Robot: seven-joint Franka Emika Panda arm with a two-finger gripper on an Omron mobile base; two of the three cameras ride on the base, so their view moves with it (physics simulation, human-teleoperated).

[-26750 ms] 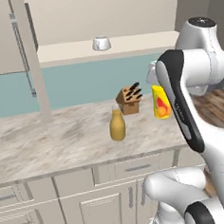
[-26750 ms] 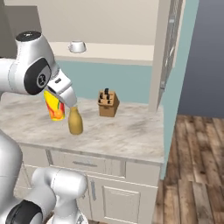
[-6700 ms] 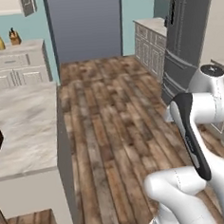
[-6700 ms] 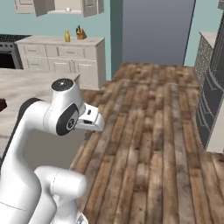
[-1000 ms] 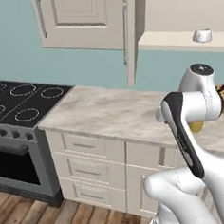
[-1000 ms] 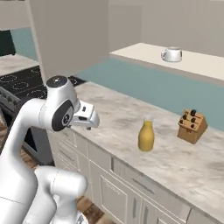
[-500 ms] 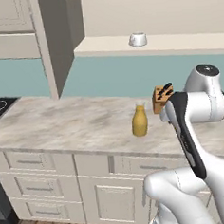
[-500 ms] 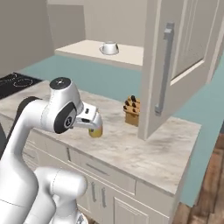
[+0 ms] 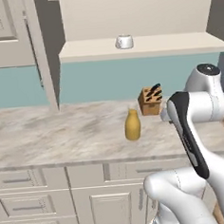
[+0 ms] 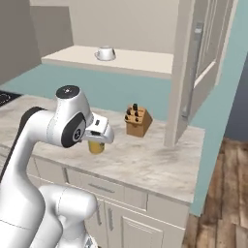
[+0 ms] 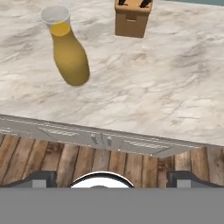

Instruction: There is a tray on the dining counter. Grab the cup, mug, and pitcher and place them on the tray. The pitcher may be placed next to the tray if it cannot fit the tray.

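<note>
Wall counter (image 9: 49, 133), mid-task: my tool (image 11: 111, 177) hangs back over the floor off the counter's front edge, jaws spread wide, nothing in them. Pitcher (image 11: 68, 50) stands upright on the counter w/ the knife block (image 9: 150, 100) just behind it; mug (image 9: 123, 41) sits on the shelf (image 9: 175, 44) above. Step in hand, prob.: approach for the pitcher. Next: reach fwd over the edge, line jaws w/ its body, close.
</note>
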